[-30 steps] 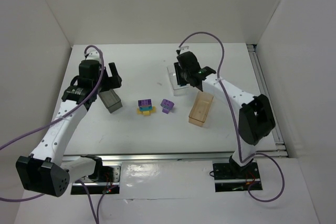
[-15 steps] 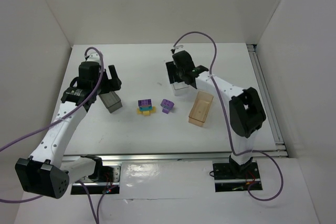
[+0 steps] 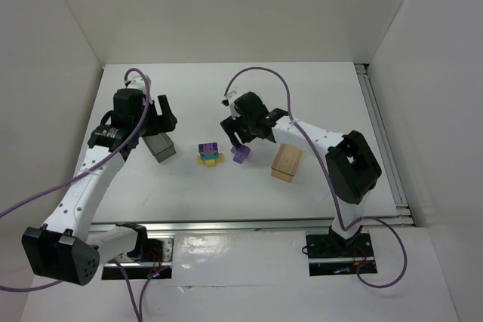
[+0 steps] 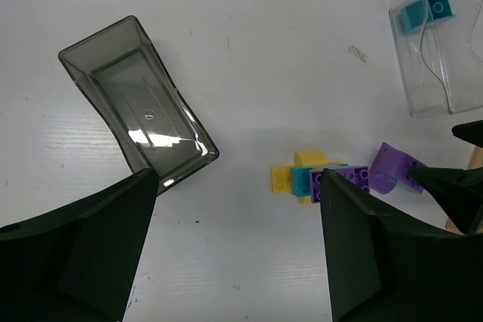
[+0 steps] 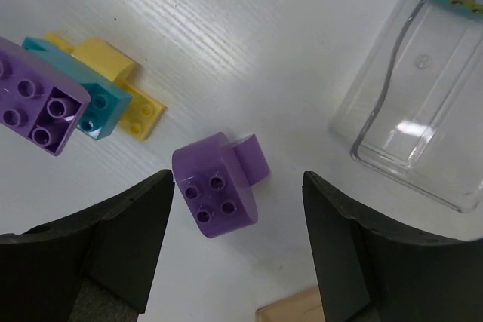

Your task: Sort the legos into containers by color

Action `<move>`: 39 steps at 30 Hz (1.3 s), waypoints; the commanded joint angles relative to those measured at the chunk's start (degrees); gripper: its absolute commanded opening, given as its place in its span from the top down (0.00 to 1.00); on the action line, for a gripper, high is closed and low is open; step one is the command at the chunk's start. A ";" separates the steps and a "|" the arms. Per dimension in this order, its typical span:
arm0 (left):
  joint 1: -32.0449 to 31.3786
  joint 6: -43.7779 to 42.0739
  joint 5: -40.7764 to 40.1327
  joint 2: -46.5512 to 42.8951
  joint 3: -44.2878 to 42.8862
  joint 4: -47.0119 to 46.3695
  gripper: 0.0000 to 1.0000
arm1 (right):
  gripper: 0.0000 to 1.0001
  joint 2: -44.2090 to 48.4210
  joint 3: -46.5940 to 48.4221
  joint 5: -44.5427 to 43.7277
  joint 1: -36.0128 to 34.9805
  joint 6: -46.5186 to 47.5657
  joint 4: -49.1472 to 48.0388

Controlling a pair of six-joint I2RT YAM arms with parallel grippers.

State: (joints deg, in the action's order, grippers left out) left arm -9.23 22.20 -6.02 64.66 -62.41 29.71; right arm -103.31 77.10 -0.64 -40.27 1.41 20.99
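Purple lego (image 5: 217, 195) lies on the table right between the fingers of your right gripper (image 5: 238, 213), and it is clear of both. That gripper is spread wide and holds nothing. Off its left finger is the clump of yellow, teal and purple legos (image 5: 75, 94), and off its right finger is the clear bin (image 5: 411, 122). Your left gripper (image 4: 238, 186) hangs wide open too, empty, with the dark grey bin (image 4: 143, 107) just past its left finger.

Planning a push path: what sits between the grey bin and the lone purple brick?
A cluster of purple, teal and yellow bricks, nearer the lone purple brick than the grey bin. The top view shows it.
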 commanded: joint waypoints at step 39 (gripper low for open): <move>-7.02 -6.71 46.11 0.29 1.42 -17.87 0.11 | 0.73 23.95 -6.35 34.48 9.33 -20.30 -1.23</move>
State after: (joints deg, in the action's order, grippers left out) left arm -14.70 20.16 39.09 65.76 -58.17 14.79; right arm -79.44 69.73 27.07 -32.45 -15.35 19.73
